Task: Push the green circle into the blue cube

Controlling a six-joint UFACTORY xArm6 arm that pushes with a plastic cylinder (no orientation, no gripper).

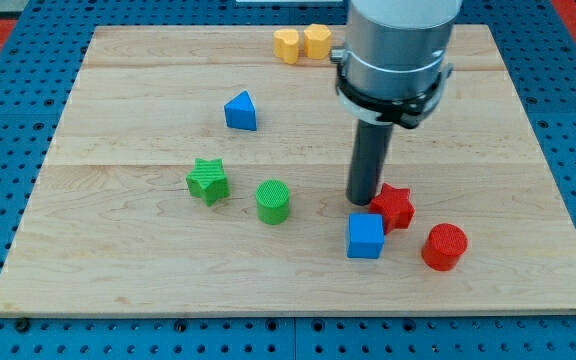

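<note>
Near the middle of the desk (118, 260), a little toward the view's bottom, stands the green circle (273, 201), an upright ribbed cylinder. It touches nothing. To the view's right of the green circle, and slightly lower, sits the blue cube (365, 236), well apart from it. My tip (365, 201) rests on the wood right of the green circle, just above the blue cube's top edge; whether the two touch cannot be made out. The rod hangs straight down from a wide grey cylinder with a dark clamp ring, and that body runs out of the view's top, so the arm above it is cut off. This end effector is a plain rod with nothing to clench or release, and it grasps nothing.

Right of the green circle, past my tip, the red star (395, 206) lies against the blue cube's upper right corner, its left points partly in front of the rod. Farther right and lower stands the red cylinder (444, 246), near the cube but apart. Just left of the green circle is the green star (208, 181), close yet separate. Above and left of the green circle lies the blue triangular block (240, 111). Far above it, at the desk's top edge, two yellow blocks (301, 44) sit touching; their exact shapes are hard to tell.
</note>
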